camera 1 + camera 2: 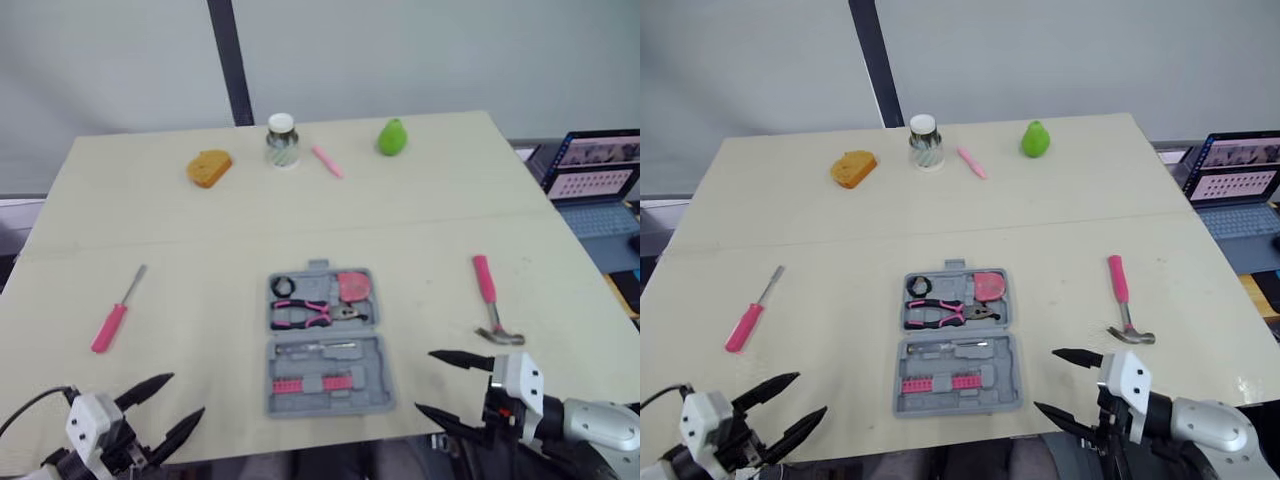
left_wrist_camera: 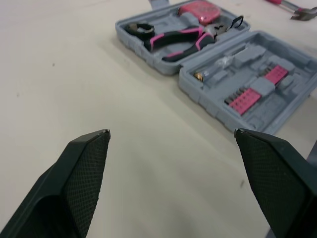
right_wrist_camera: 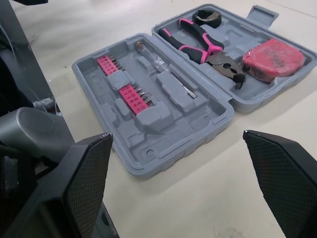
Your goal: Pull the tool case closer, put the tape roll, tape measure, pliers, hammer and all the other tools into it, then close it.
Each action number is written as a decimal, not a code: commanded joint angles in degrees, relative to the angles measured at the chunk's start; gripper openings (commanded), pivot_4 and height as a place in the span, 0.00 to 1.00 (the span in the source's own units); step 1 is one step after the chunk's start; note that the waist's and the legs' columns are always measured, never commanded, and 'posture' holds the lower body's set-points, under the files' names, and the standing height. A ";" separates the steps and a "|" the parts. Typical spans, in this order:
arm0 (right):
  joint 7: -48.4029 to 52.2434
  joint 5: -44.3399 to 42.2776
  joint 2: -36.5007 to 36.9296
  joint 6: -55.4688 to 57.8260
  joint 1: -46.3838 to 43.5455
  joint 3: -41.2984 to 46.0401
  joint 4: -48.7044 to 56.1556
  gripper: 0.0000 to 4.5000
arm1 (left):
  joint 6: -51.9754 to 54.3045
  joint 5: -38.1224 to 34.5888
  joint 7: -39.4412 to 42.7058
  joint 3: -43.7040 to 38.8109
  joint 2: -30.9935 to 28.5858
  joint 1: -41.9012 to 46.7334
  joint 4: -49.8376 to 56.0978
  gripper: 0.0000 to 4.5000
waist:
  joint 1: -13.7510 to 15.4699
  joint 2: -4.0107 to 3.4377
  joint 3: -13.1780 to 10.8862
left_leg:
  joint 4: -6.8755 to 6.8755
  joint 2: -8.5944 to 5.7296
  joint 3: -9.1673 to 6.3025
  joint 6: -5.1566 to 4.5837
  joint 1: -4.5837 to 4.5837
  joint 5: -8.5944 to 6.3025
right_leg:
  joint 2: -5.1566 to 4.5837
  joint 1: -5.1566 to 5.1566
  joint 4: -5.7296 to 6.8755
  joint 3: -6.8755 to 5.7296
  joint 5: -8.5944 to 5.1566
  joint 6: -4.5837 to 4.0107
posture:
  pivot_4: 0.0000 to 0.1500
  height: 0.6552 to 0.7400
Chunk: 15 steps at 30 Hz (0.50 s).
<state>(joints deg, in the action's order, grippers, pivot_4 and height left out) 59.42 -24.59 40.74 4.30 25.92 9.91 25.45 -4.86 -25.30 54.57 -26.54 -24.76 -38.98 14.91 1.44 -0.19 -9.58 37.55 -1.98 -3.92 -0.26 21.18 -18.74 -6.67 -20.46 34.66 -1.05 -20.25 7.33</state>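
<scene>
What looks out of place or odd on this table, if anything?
Two tools lie loose outside the open grey plastic tool case: the pink-handled hammer to its right and the pink-handled screwdriver to its left. Nothing looks spilled or damaged.

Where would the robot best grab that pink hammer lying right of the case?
Probably the hammer midway along its pink handle, from above, with the open right pincer, which is nearest. It lies flat on the table, so the pincer can straddle the slim handle.
</scene>
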 commanded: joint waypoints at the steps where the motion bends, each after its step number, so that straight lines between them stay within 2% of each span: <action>1: 0.91 -0.68 0.35 -0.86 -0.26 0.39 0.30 1.00 | -2.64 0.44 -1.08 -0.80 0.27 -0.74 0.56 0.98 | 0.21 0.08 -0.06 | 0.01 0.00 -0.01 0.00 0.00 0.00 | 0.00 0.01 0.00 -0.01 0.01 0.00 | 1.00 0.99; 15: 1.59 -1.16 0.85 -0.52 -1.23 0.49 0.21 1.00 | -2.81 0.00 -4.54 1.03 1.45 -1.17 2.61 0.98 | 0.02 0.12 -0.12 | -0.01 0.06 0.00 0.02 0.01 -0.04 | 0.04 0.01 -0.07 0.00 0.06 -0.04 | 1.00 0.99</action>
<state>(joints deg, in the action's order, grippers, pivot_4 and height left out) 60.32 -24.62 41.09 4.07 24.58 9.70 24.52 -7.49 -24.79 50.78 -25.41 -23.62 -39.06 15.42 1.47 -0.06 -9.70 37.55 -1.92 -3.92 -0.24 21.19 -18.78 -6.63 -20.45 34.59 -1.06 -20.18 7.29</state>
